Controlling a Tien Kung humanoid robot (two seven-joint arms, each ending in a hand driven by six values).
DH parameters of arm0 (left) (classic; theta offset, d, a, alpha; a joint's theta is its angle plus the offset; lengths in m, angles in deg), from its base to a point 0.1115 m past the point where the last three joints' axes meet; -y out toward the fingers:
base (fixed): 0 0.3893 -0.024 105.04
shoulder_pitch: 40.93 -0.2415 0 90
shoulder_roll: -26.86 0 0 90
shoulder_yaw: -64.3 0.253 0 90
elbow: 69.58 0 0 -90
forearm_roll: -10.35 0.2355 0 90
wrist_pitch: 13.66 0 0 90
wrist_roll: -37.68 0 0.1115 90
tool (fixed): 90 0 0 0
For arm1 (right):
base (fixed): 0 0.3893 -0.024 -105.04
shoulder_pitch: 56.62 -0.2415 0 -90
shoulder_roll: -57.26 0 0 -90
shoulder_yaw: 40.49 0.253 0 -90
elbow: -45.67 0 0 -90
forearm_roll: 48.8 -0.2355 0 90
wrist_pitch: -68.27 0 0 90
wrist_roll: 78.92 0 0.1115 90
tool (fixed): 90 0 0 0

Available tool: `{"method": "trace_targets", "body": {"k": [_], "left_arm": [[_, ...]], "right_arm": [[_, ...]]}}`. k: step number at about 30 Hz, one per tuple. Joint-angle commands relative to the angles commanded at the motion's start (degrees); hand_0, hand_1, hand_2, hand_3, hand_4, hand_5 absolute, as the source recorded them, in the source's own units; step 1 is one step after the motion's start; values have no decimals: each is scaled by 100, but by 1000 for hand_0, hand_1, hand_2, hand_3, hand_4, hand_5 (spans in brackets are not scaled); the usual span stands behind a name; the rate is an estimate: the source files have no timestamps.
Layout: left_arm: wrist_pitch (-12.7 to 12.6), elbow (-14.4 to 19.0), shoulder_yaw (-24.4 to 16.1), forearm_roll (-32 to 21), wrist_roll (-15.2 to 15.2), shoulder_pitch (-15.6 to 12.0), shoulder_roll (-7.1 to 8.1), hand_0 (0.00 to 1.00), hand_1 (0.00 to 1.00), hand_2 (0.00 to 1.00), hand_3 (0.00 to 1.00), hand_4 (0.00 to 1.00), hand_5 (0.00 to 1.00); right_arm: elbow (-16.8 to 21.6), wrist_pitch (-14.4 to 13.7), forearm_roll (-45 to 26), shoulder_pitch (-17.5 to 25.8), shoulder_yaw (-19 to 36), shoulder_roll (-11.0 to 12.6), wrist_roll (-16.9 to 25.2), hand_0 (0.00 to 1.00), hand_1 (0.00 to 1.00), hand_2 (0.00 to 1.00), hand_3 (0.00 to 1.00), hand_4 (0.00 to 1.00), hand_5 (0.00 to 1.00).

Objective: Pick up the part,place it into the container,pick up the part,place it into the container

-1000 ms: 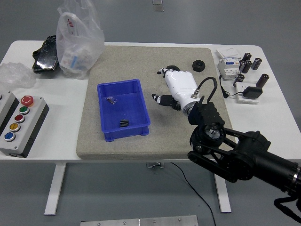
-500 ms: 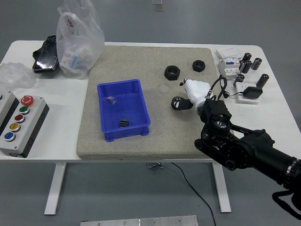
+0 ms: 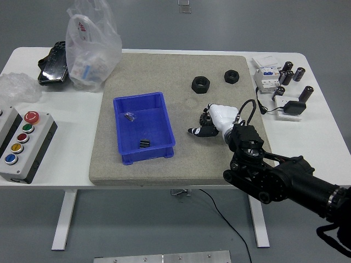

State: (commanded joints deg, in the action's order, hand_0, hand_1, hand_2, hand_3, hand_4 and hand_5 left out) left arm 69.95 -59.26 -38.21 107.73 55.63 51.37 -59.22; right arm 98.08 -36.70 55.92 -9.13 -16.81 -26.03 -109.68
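Two black hex nuts lie on the grey mat: one nut near the middle and another nut to its right. The blue container sits on the mat's left half and holds a small black part and a tiny clear-wrapped piece. My right hand, white with dark fingers, hovers low over the mat just right of the container and below the nearer nut. Its fingers are curled and I see nothing in them. The left arm is out of view.
A clear plastic bag and a black pouch lie at the back left. A button box stands at the left edge. Electrical parts and black cylinders crowd the right side of the table.
My right hand moved away from the middle nut, leaving it on the mat. It drew back towards me, then moved left towards the container with its fingers curled.
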Motion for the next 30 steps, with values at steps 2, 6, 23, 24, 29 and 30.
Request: {"method": "trace_targets", "body": {"k": [2,6,23,24,29,30], "left_arm": [[-1,0,5,-6,2,-4,-1,915,927,892,901,974,701],[-5,0,22,-23,-4,-5,-2,913,924,890,899,971,701],[-27,0,66,-90,-66,-19,-8,909,921,888,897,968,698],[-27,0,65,-90,-67,-21,-8,909,921,888,897,968,698],[-26,0,64,-90,-77,-18,-12,909,921,887,897,966,697],[-26,0,68,-95,-79,-17,-13,909,921,887,897,966,697]], "right_arm": [[1,-38,47,7,-15,7,3,304,495,500,577,354,196],[14,-80,164,19,-12,29,-12,292,459,413,489,181,74],[905,-417,873,87,299,316,-153,263,418,310,370,18,2],[1027,-429,927,87,315,332,-169,263,418,310,370,18,2],[1776,-329,1368,21,80,357,-216,263,414,308,371,16,2],[1926,-266,1455,-8,-28,347,-212,263,414,308,371,16,2]]}}
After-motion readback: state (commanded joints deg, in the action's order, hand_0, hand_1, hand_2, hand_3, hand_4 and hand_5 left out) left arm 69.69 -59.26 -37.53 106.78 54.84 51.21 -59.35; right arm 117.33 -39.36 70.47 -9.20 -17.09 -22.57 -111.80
